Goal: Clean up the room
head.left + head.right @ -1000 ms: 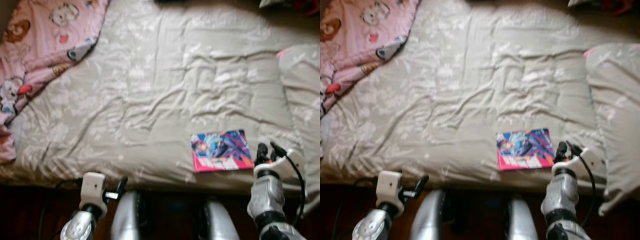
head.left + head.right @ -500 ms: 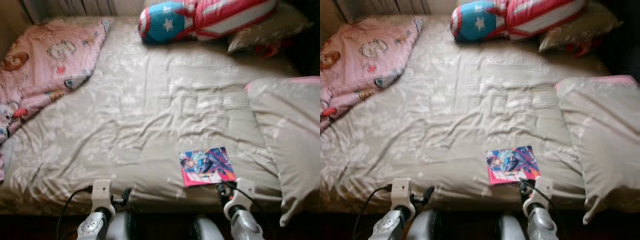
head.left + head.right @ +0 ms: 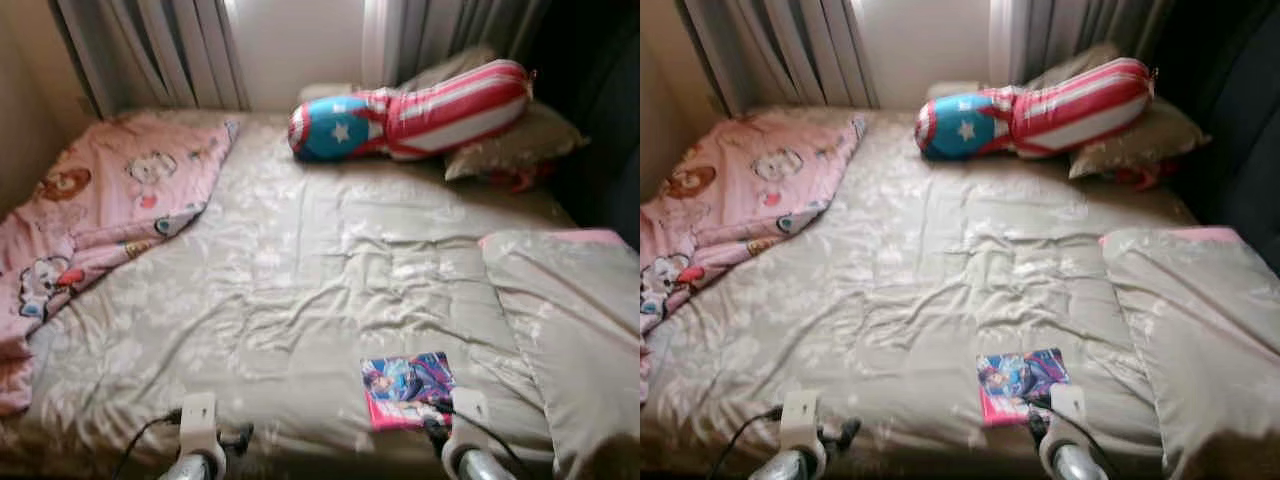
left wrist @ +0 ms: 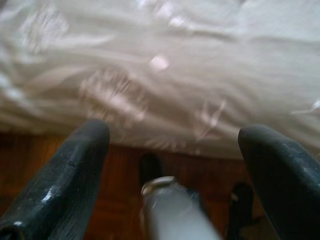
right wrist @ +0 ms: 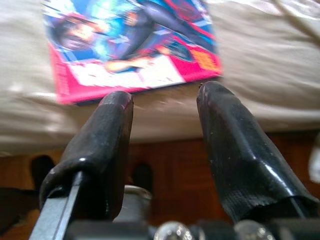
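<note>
A bright comic book [image 3: 408, 388] with a pink border lies flat on the beige duvet [image 3: 330, 270], near the bed's front edge. My right gripper [image 5: 165, 95] hovers just in front of that edge, short of the comic book [image 5: 130, 45]. It is open, with nothing between its fingers. At the bottom of the left eye view the right gripper [image 3: 437, 428] sits at the book's near right corner. My left gripper [image 4: 175, 131] stands open and holds nothing. It is low at the bed's front edge [image 3: 236, 437], over dark wooden floor.
A pink cartoon blanket [image 3: 100, 210] is bunched on the bed's left side. A star-and-stripes bolster [image 3: 410, 110] and a grey cushion [image 3: 515, 140] lie at the head under the curtains [image 3: 180, 50]. A folded beige quilt with pink lining [image 3: 570, 320] covers the right side.
The camera has tilted up, so the head of the bed, bolster and curtains came into view. Both arms sank to the picture's bottom edge. The book has not moved on the duvet.
</note>
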### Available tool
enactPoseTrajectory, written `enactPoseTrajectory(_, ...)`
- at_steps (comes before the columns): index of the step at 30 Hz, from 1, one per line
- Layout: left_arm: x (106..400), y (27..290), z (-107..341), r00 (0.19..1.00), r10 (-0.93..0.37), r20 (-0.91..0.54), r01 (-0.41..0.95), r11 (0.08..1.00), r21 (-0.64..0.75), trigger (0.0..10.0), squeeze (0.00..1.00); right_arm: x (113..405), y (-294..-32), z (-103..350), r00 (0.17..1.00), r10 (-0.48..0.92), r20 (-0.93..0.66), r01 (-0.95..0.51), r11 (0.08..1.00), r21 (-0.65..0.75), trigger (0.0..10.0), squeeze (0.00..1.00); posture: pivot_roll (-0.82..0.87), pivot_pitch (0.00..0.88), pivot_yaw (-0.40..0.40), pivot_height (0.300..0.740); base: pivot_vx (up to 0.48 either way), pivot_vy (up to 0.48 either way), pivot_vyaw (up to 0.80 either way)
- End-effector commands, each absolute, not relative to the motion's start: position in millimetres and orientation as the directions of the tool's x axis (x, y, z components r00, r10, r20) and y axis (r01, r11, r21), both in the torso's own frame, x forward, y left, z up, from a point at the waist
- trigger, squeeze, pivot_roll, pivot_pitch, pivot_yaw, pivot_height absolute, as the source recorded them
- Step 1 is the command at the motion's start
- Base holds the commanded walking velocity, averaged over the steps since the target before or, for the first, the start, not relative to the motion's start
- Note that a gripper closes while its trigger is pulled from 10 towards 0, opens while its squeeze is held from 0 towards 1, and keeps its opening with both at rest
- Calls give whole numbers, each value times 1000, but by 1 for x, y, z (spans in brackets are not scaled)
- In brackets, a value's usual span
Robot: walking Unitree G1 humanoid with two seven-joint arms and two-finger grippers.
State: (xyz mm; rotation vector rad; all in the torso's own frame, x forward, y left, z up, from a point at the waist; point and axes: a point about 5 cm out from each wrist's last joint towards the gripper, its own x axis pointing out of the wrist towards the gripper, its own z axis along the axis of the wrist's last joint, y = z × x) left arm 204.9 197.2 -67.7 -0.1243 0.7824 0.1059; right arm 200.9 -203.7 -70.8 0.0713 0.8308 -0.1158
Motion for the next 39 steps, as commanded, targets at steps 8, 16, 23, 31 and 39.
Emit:
enactPoseTrajectory(8,184,200,-80,636,83,-767,-191,980,-53,10000,0,149,-227,-91,540,-113,-834,165,986,-27,10000,0,-96,0,-31,740,0,0,0)
enactPoseTrajectory(16,187,205,-78,629,109,-770,-205,978,-29,10000,0,149,-205,-95,536,-104,-837,197,980,4,10000,0,-94,25,-26,740,0,0,576)
enactPoseTrajectory(23,189,207,-77,626,109,-772,-190,982,-16,10000,0,151,-200,-96,535,-107,-838,239,971,28,10000,0,-96,66,-19,740,0,278,173)
enactPoseTrajectory(31,187,208,-78,625,110,-773,-188,982,-12,10000,0,159,-197,-93,560,-102,-822,224,974,32,10000,0,-88,92,-20,740,0,454,0)
enactPoseTrajectory(39,186,209,-78,624,110,-774,-187,982,-11,10000,0,160,-197,-92,564,-102,-820,230,973,37,10000,0,-88,102,-19,740,0,462,0)
